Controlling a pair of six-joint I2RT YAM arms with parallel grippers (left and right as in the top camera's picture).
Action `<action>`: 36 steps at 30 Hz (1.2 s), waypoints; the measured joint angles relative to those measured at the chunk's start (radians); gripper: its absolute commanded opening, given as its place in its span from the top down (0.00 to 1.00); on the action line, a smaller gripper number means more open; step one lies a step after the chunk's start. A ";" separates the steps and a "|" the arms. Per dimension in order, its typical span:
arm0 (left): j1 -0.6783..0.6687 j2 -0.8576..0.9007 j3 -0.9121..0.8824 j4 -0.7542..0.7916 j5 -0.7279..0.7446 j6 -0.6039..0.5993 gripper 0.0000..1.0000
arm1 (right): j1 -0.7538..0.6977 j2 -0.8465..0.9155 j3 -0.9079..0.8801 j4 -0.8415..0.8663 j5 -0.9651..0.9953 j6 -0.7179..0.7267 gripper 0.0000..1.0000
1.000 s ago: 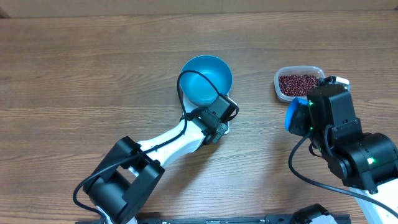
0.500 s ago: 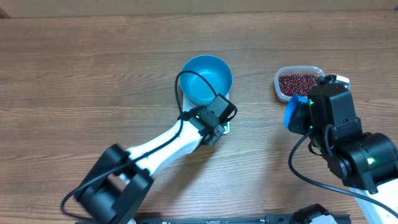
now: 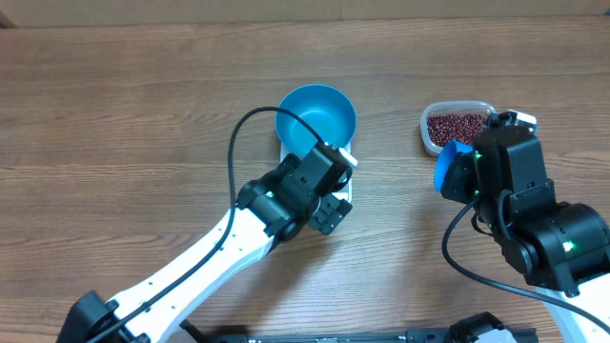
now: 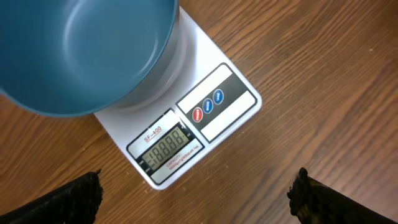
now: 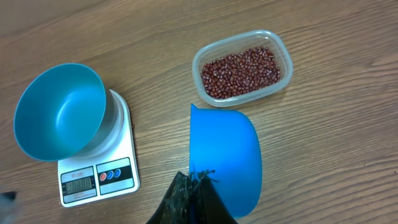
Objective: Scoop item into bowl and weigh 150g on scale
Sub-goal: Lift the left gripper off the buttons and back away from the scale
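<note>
Just ahead of my left end effector [image 4: 194,198], whose fingers stand wide apart holding nothing, the deep round bright blue plastic bowl [image 4: 81,50] sits empty on the flat white square kitchen scale [image 4: 217,121]. "SF-400" is printed above its grey display [image 4: 166,144], which shows a row of eights. My right end effector [image 5: 193,196] is clamped on a blue plastic scoop [image 5: 227,155]. Beyond it, a clear rectangular plastic tub [image 5: 284,55] holds the small dark red-brown beans [image 5: 239,70].

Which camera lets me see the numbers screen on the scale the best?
The left wrist view: the scale has its display close and unblocked, digits showing. The right wrist view shows the scale from afar, its display tiny. Overhead, the bowl and left arm hide most of it.
</note>
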 measured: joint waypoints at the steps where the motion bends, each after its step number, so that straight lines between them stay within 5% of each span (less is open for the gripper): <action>1: 0.000 -0.011 0.000 -0.008 0.001 0.000 0.00 | 0.000 0.000 0.000 0.000 0.000 0.000 0.96; 22: 0.000 -0.273 0.000 -0.133 -0.025 0.000 0.01 | 0.000 0.000 0.000 0.001 0.000 0.010 0.96; 36: 0.000 -0.277 0.000 -0.127 -0.025 0.000 0.01 | 0.000 0.000 0.000 0.001 0.000 0.013 0.96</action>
